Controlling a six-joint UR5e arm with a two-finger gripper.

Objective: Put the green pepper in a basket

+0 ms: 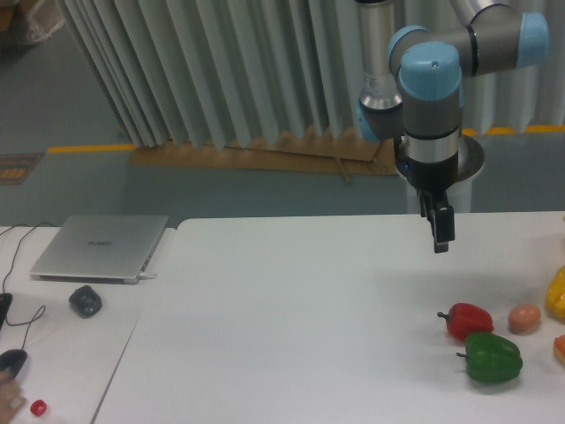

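The gripper (441, 231) hangs edge-on, so its fingers (442, 237) merge into one dark strip and their spacing can't be judged. At the right edge a yellow item (557, 293) and an orange-red one (560, 348) are cut off. At the left, a dark object (3, 306) and a hand (9, 396) are also cropped.

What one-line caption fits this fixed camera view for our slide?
UR5e gripper hangs above the white table, empty, up and left of the green pepper lying beside a red pepper.
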